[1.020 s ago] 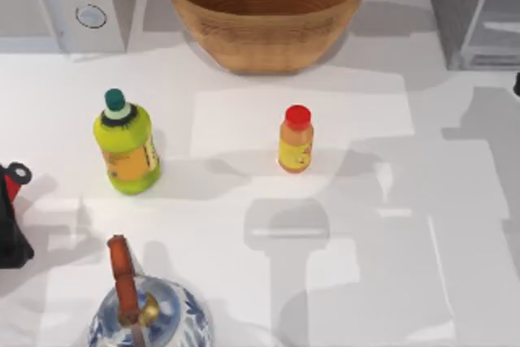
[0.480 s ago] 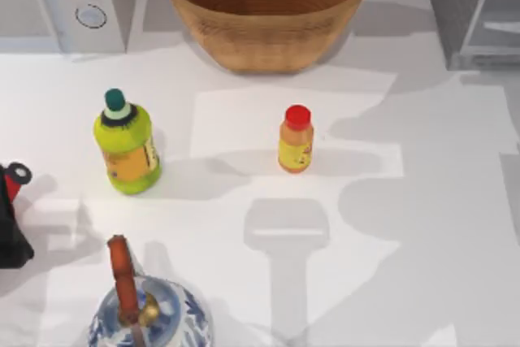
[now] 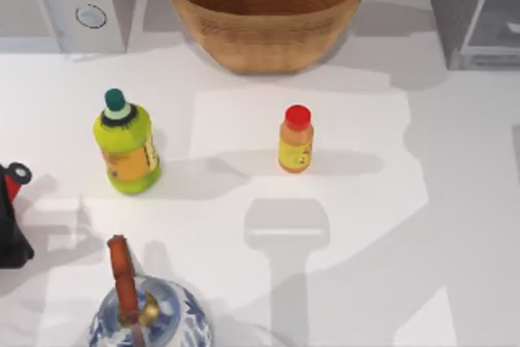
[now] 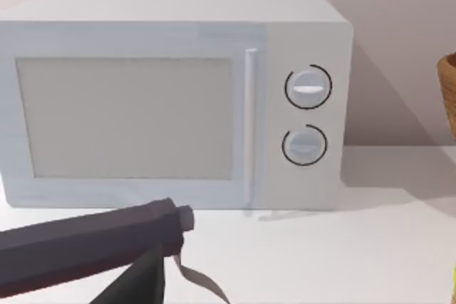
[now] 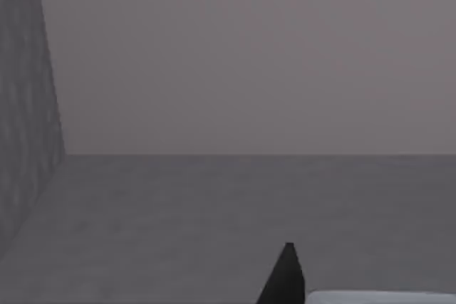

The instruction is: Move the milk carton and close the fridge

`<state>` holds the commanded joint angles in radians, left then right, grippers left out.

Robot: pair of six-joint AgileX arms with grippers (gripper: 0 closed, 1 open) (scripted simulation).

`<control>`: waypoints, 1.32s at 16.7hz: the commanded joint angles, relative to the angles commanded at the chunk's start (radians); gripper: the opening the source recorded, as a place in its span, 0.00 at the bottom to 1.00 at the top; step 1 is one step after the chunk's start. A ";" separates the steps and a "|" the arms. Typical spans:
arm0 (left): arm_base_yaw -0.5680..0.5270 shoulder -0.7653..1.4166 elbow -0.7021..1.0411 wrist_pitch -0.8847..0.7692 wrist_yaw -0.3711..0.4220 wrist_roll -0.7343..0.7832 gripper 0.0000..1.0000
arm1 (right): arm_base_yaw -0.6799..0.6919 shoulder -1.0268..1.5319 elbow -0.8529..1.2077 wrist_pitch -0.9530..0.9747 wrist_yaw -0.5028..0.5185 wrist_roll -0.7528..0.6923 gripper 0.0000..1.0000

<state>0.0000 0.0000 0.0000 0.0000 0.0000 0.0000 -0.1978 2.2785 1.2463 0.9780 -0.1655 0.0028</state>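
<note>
Nearest me, well in front of the woven brown wicker basket (image 3: 266, 7), stands one blue-and-white china teapot (image 3: 150, 318) with a brown handle. My left arm (image 3: 10, 229) is parked far left of the basket. Its hand (image 4: 153, 247) faces the microwave, and I cannot tell whether it is spread or pressed together.

Between teapot and basket stand two bottles: one lime-green with a teal cap (image 3: 126, 148), one orange-yellow with a red cap (image 3: 296, 140).

Left of the basket sits one light-grey microwave (image 3: 69, 2) with two round dials. Right of it is one dark-grey speckled fridge (image 3: 475, 10), which I judge to be open.

My right hand (image 5: 285, 279) is at work. I cannot tell its state. A pale strip (image 5: 377, 297) beside it may be the milk carton.

I should keep the carton upright, set it clear of the door's sweep, then push the door squarely.
</note>
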 joint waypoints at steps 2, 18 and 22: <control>0.000 0.000 0.000 0.000 0.000 0.000 1.00 | -0.001 0.005 0.005 -0.003 -0.005 0.000 0.00; 0.000 0.000 0.000 0.000 0.000 0.000 1.00 | -0.001 0.005 0.005 -0.003 -0.005 0.000 0.45; 0.000 0.000 0.000 0.000 0.000 0.000 1.00 | -0.001 0.005 0.005 -0.003 -0.005 0.000 0.75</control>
<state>0.0000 0.0000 0.0000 0.0000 0.0000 0.0000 -0.1990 2.2833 1.2515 0.9747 -0.1700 0.0027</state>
